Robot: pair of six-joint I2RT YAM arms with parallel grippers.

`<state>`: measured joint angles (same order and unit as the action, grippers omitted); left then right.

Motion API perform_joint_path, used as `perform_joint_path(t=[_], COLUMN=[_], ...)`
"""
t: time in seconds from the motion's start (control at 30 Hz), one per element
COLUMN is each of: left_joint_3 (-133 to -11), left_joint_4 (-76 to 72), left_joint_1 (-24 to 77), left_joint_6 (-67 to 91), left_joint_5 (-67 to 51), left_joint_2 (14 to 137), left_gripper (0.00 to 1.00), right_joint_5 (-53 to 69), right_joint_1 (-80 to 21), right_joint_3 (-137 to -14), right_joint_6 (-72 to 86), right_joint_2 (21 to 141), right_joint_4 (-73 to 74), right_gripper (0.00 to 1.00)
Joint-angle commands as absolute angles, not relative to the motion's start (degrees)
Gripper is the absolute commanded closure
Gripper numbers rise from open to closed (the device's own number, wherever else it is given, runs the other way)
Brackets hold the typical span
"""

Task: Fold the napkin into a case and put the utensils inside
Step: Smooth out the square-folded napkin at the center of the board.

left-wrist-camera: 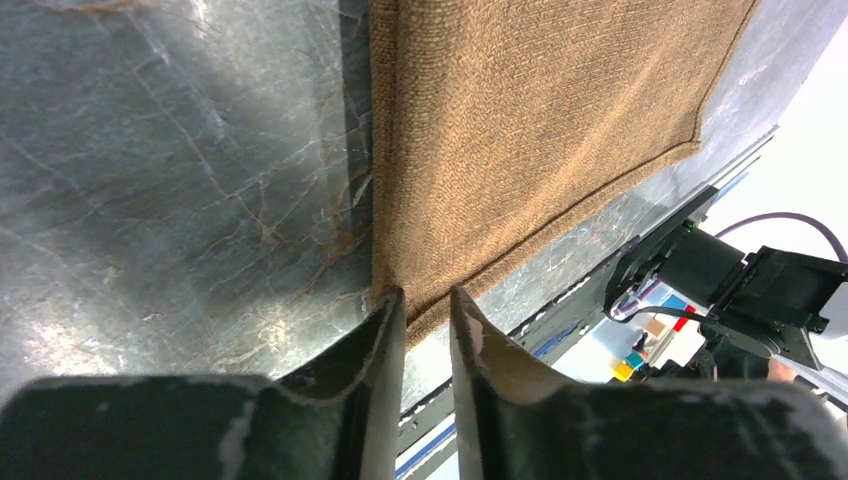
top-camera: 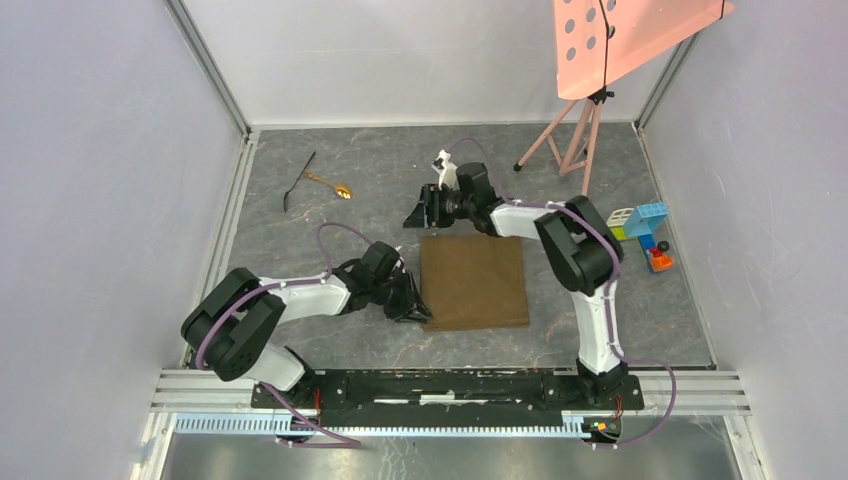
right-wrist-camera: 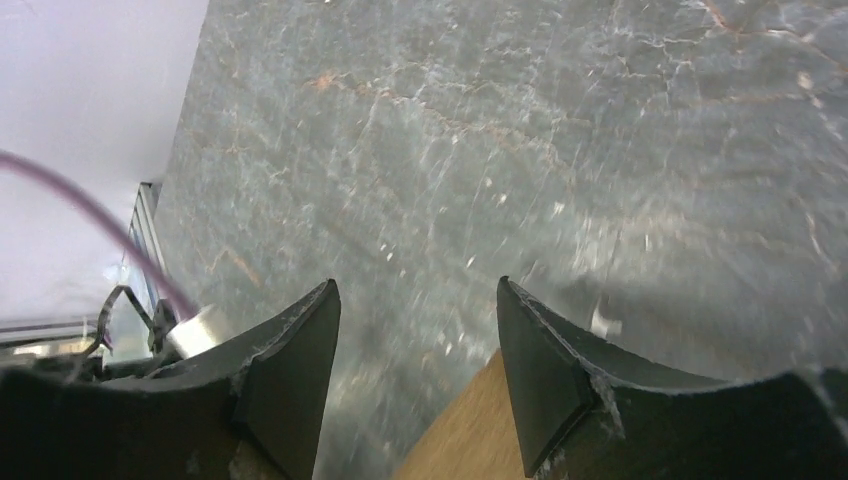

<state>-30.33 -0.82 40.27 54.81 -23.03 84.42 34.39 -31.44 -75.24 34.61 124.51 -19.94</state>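
Claws at opposite left corners of the napkin [top-camera: 474, 281], just letting go.
Left claw [left-wrist-camera: 428, 318] opens at the near-left corner; right claw [right-wrist-camera: 418, 345], open and empty, hovers over the far-left corner.

The brown napkin [top-camera: 474, 281] lies flat, spread as a near-square just below the centre of the frame. In the upper left, well apart from it, the small gold spoon [top-camera: 330, 185] and thin black utensil [top-camera: 298, 181] lie close together.
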Motion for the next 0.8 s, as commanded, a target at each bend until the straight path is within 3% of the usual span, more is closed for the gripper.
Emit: perform_joint_path(t=[0.0, 0.1, 0.3, 0.53, 0.77], left_joint_3=[-34.18, -36.97, -41.32, -44.71, -54.07], left_joint_4=[3.57, 6.60, 16.97, 17.18, 14.42], left_joint_1=[40.45, 40.34, 37.78, 34.71, 32.66], left_joint_6=[51.91, 50.54, 45.50, 42.35, 43.96], left_joint_5=[-25.41, -25.74, -21.28, -23.65, -25.02], left_joint_2=[82.89, 80.92, 74.38, 78.90, 88.20], left_gripper=[0.67, 0.57, 0.25, 0.20, 0.17], right_joint_5=[33.60, 29.96, 22.86, 16.14, 39.06], right_joint_1=[-30.83, -30.13, -27.50, -22.86, -17.15], right_joint_3=[-69.07, -57.06, -40.81, -31.15, -34.95], right_joint_6=[29.34, 27.26, 22.09, 17.54, 29.45], right_joint_2=[106.53, 92.46, 75.27, 66.02, 76.89], right_joint_4=[-11.50, -10.88, 2.71, 6.06, -12.61], right_gripper=[0.35, 0.32, 0.29, 0.23, 0.22])
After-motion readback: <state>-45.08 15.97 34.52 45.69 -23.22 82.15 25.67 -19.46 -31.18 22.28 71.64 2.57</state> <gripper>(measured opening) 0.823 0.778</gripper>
